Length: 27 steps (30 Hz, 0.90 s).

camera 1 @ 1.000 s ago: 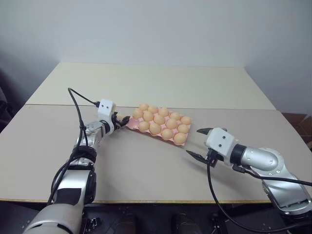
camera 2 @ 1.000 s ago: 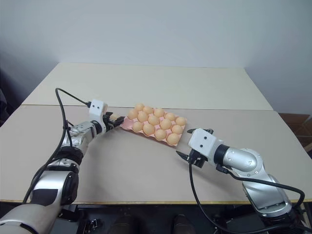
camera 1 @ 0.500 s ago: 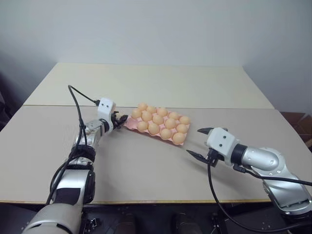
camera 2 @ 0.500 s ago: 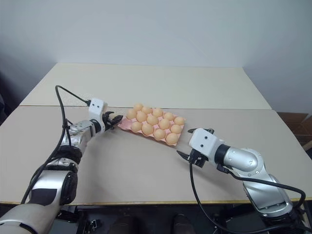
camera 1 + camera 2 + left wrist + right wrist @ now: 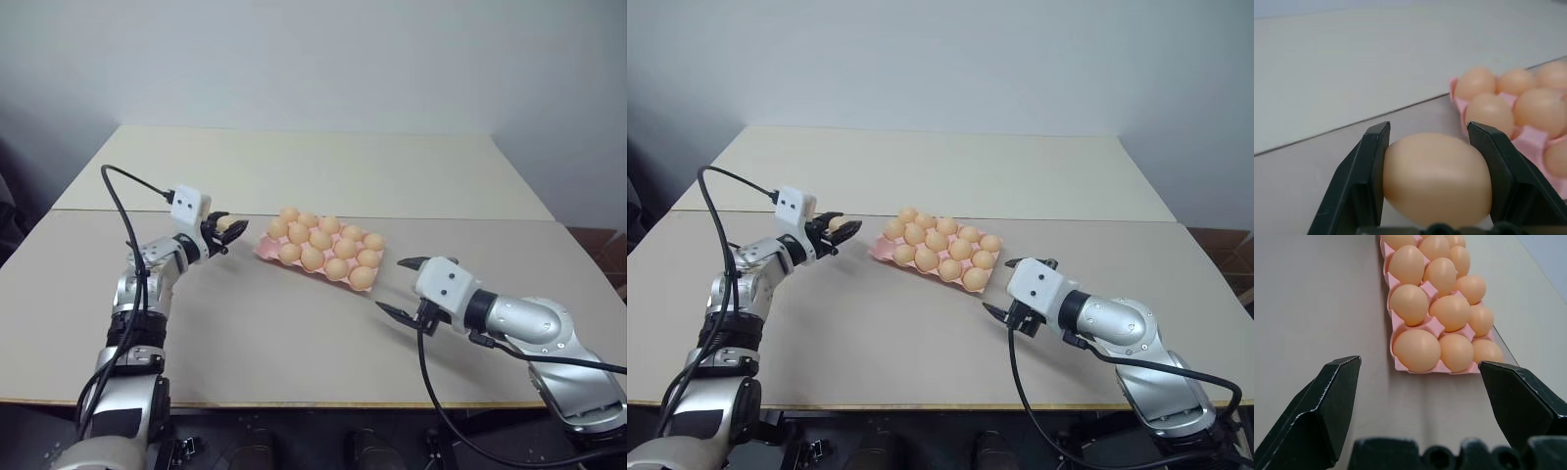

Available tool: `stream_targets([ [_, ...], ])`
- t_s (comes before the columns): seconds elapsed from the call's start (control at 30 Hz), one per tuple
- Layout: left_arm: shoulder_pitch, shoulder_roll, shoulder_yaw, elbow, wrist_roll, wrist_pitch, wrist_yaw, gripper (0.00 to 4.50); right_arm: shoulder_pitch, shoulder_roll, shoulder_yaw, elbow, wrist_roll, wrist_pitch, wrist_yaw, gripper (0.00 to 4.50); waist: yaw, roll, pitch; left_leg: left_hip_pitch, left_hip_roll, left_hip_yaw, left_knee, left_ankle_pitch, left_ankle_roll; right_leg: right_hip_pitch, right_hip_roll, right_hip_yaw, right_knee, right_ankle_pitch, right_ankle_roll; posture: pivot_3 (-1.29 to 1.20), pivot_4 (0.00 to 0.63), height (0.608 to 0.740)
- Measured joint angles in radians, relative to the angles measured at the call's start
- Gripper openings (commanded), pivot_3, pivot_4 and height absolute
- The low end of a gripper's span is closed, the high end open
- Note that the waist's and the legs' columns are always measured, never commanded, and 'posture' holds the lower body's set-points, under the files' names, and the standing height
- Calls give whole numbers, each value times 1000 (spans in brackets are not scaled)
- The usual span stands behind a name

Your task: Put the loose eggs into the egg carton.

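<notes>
Left wrist view is showing a pale orange egg [image 5: 1437, 178] sitting clamped between the left tool's [image 5: 223, 231] two black fingers [image 5: 1359, 183], above the bench [image 5: 294, 323] and just beside the pink egg carton's [image 5: 266, 253] near corner. That arm is reaching level toward the carton. Right tool [image 5: 402, 288] is hanging released, pointing at the carton's other end.

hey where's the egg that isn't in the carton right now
In the head views it is on the robot's left, clamped between the left gripper fingers and held above the table: the loose egg sits just left of the egg carton.
</notes>
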<state>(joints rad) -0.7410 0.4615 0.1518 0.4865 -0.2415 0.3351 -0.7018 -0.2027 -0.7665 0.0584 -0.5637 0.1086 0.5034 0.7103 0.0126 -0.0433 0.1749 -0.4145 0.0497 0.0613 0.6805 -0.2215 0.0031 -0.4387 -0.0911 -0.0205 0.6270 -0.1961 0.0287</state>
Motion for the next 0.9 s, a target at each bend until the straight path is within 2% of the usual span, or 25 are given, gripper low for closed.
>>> stream_targets([
  [0.37, -53, -52, -88, 51, -8, 39, -84, 2381, 29, 9, -1, -17, -16, 0, -26, 4500, 0, 0, 0, 0, 0, 0, 0, 0, 0, 0, 0, 0, 0, 0, 0, 0, 150, 740],
  [0.6, -68, -48, -91, 72, -7, 37, -129, 4452, 44, 9, -1, -20, -22, 0, -37, 4500, -3, 0, 0, 0, 0, 0, 0, 0, 0, 0, 0, 1, 0, 0, 0, 0, 150, 740],
  [0.77, -55, -28, -85, 17, 2, 31, -105, 4452, 46, 9, -4, -24, -25, 0, -37, 4500, -3, 0, 0, 0, 0, 0, 0, 0, 0, 0, 0, 1, 0, 0, 0, 0, 150, 740],
  [0.9, 63, 47, -61, -149, -37, 46, -150, 4452, 56, 7, -17, -30, -25, 0, -36, 4500, -15, 0, 0, 0, 0, 0, -2, 0, 0, -1, 1, 2, 0, 0, 0, 0, 150, 740],
])
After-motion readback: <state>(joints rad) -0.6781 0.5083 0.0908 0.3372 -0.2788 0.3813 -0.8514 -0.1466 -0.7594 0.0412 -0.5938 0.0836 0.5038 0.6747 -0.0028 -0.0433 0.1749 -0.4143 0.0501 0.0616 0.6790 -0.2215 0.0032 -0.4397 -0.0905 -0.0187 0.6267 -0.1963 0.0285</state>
